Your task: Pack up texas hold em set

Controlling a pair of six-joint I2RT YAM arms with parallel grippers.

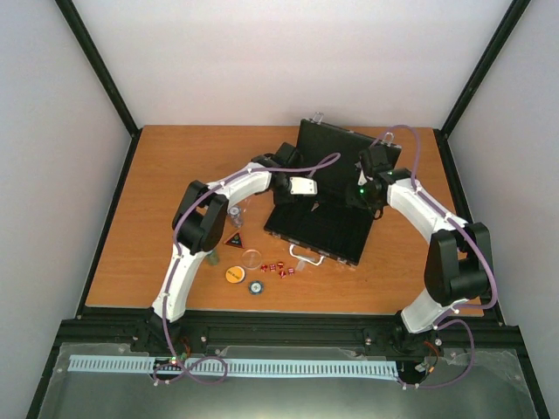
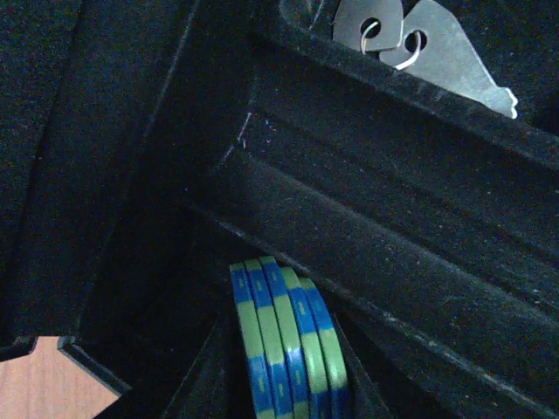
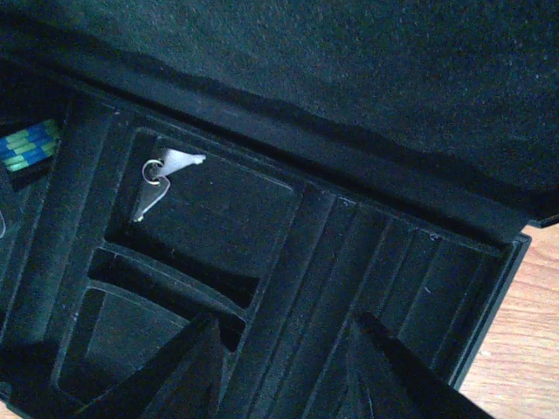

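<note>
The black case (image 1: 325, 218) lies open mid-table with its lid (image 1: 345, 148) raised at the back. My left gripper (image 1: 301, 186) reaches into its left side. In the left wrist view a stack of blue-and-green chips (image 2: 288, 340) stands on edge in a black channel between my dark fingers (image 2: 205, 375). Whether the pads still press the chips is lost in shadow. My right gripper (image 3: 288, 375) hangs open and empty over the tray's ribbed channels (image 3: 367, 262). The same chips (image 3: 31, 144) show at that view's left edge. On the wood lie the orange disc (image 1: 234, 274), the red-black triangle (image 1: 234, 240) and the red dice (image 1: 279, 267).
Two silver keys on a ring (image 2: 410, 44) rest in a square compartment (image 3: 218, 209). A clear disc (image 1: 251, 257), a dark chip (image 1: 256, 287) and a greenish stack (image 1: 212, 256) lie near the left arm. The case handle (image 1: 306, 255) points toward me.
</note>
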